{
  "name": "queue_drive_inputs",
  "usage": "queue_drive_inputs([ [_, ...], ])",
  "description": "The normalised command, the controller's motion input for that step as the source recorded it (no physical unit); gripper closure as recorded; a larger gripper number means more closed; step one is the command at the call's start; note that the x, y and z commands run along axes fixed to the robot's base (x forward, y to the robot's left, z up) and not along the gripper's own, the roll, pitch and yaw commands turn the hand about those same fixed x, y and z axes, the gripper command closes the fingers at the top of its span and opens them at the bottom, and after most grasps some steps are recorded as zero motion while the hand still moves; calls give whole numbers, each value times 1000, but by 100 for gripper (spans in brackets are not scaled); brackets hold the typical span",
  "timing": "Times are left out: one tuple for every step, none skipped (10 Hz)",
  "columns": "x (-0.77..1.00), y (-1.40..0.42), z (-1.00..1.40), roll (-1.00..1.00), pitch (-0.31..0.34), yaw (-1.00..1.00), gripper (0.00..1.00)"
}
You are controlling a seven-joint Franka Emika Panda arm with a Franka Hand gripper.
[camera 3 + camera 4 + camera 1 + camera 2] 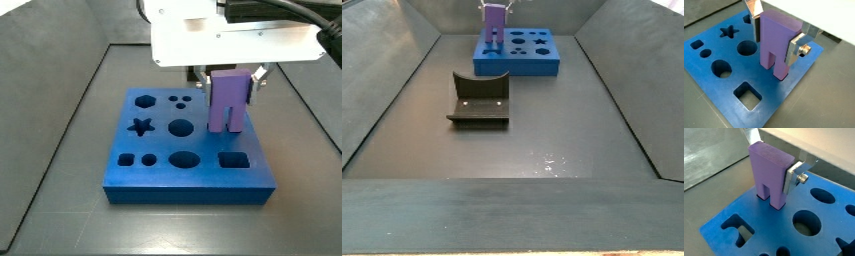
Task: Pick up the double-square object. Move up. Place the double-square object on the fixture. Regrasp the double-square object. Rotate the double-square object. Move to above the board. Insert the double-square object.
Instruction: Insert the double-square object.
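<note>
1. The double-square object (230, 100) stands upright between the tool's (777, 31) fingers, clamped near its top end. Its forked lower end sits at the board's (154, 170) top face, close to the edge farthest from the star cutout (729, 32).
2. This looks like the last step, the insertion: the object is already over the board and upright. I cannot tell from any view whether its foot has entered a slot or only rests on the surface.
3. The next move calls for the tool's fingers to open and let go of the object.
4. Just beside the object's foot lie a round hole (806, 223) and a square hole (234, 159), both free.
5. The fixture (478, 101) stands well apart on the tabletop (543, 140), so nothing crowds the tool. The dark sloping walls (396, 90) are far off.
</note>
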Motion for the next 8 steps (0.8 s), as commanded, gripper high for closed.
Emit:
queue_drive_inputs([
  [0, -3, -103, 29, 0, 0, 100],
  [0, -74, -414, 309, -11, 0, 100],
  [0, -166, -589, 609, -31, 0, 100],
  [0, -214, -637, 729, -34, 0, 100],
  [0, -257, -677, 691, -20, 0, 100],
  [0, -74, -126, 277, 57, 0, 100],
  [0, 0, 0, 0, 0, 0, 0],
  [0, 0, 0, 0, 0, 0, 0],
])
